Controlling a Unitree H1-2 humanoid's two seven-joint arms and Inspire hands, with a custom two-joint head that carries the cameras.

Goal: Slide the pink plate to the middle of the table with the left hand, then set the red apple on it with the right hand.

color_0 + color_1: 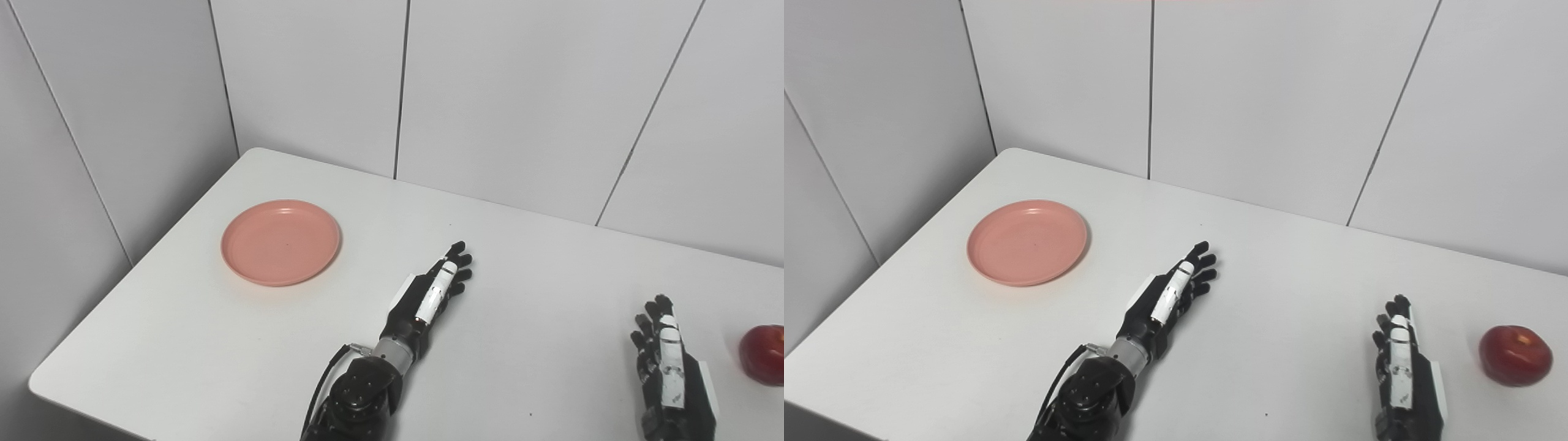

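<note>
The pink plate [280,242] lies empty on the left part of the white table [539,288], toward the back. My left hand [432,294] rests near the table's middle, fingers stretched forward and open, well to the right of the plate and not touching it. The red apple [1515,355] sits near the table's right side; in the left eye view it is cut by the picture's edge. My right hand [1402,361] is at the bottom right, open with fingers extended, a short way left of the apple and apart from it.
White wall panels stand behind the table and along its left side. The table's left front corner [37,383] is rounded and close to the left wall. A black cable runs beside my left wrist [324,380].
</note>
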